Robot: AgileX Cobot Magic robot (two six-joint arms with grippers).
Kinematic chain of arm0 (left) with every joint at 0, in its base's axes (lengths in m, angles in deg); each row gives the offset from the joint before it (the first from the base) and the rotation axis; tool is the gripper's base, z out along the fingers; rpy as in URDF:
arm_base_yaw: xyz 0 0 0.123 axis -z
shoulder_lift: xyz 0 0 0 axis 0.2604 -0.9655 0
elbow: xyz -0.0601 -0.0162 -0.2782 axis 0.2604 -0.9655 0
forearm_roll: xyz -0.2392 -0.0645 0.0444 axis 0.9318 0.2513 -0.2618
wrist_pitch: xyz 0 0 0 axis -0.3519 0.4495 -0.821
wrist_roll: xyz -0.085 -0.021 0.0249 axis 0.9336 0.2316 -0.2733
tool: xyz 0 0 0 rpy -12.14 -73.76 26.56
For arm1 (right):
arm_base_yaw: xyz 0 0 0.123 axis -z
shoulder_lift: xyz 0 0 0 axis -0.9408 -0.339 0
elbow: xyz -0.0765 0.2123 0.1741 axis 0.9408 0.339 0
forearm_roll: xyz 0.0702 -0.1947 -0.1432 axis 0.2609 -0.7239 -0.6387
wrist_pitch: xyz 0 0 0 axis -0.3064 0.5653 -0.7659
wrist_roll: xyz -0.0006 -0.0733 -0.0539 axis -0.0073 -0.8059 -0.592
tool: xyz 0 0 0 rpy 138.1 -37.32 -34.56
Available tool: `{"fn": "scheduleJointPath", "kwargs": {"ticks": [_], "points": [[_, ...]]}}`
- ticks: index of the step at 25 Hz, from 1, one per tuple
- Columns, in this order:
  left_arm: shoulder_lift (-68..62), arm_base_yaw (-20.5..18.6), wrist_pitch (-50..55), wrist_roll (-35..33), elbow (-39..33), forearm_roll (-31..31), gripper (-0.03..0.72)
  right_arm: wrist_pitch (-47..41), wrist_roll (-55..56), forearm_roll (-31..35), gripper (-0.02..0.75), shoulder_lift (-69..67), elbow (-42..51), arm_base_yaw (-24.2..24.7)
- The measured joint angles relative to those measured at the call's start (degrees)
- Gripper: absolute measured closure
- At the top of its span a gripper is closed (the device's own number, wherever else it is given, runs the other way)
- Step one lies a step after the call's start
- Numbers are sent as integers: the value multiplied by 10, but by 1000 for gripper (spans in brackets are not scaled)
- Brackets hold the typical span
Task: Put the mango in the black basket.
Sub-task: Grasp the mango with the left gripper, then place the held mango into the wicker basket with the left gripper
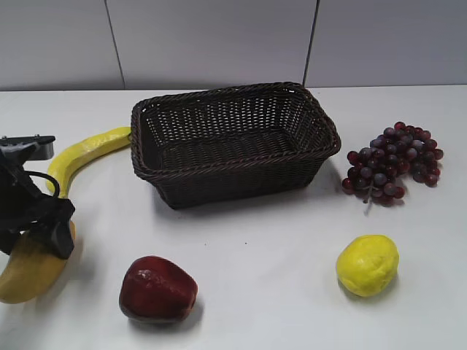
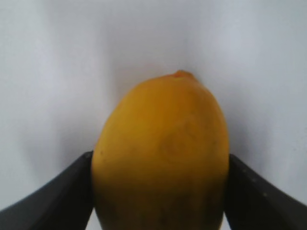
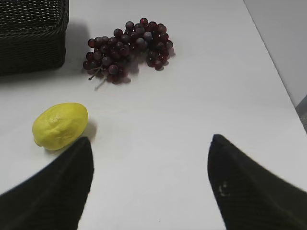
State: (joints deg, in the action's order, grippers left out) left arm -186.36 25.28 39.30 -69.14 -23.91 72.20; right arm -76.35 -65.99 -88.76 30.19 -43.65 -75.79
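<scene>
The yellow-orange mango (image 1: 22,273) lies on the white table at the front left. In the left wrist view the mango (image 2: 163,153) fills the space between the two black fingers, which touch both of its sides. My left gripper (image 1: 45,227) sits over its upper end, shut on it. The black basket (image 1: 233,182) stands empty at the middle back, to the right of the mango; its corner also shows in the right wrist view (image 3: 29,38). My right gripper (image 3: 148,141) is open and empty above bare table and is out of the exterior view.
A yellow banana (image 1: 80,153) lies between the left arm and the basket. A red apple (image 1: 157,288) sits at the front middle. A yellow lemon (image 1: 367,264) (image 3: 60,125) lies at the front right, and dark grapes (image 1: 394,164) (image 3: 127,48) lie right of the basket.
</scene>
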Motion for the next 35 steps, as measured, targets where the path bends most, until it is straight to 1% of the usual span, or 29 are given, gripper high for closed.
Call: {"fn": "scheduleJointPath", "kwargs": {"ticks": [3, 8, 11, 16, 20, 23, 28, 35], "points": [[19, 0, 41, 0, 38, -5, 126, 0, 0, 0, 167, 0, 0, 0], [49, 7, 110, 0, 158, 4, 126, 0, 0, 0, 167, 0, 0, 0], [52, 34, 107, 0, 228, 5, 126, 0, 0, 0, 167, 0, 0, 0], [32, 108, 38, 0, 310, 11, 126, 0, 0, 0, 167, 0, 0, 0], [-19, 150, -29, 0, 334, 20, 126, 0, 0, 0, 167, 0, 0, 0], [-61, 167, -82, 0, 335, 30, 126, 0, 0, 0, 167, 0, 0, 0], [-123, 177, -151, 0, 335, 54, 126, 0, 0, 0, 167, 0, 0, 0], [-169, 179, -172, 0, 335, 68, 125, 0, 0, 0, 167, 0, 0, 0]]}}
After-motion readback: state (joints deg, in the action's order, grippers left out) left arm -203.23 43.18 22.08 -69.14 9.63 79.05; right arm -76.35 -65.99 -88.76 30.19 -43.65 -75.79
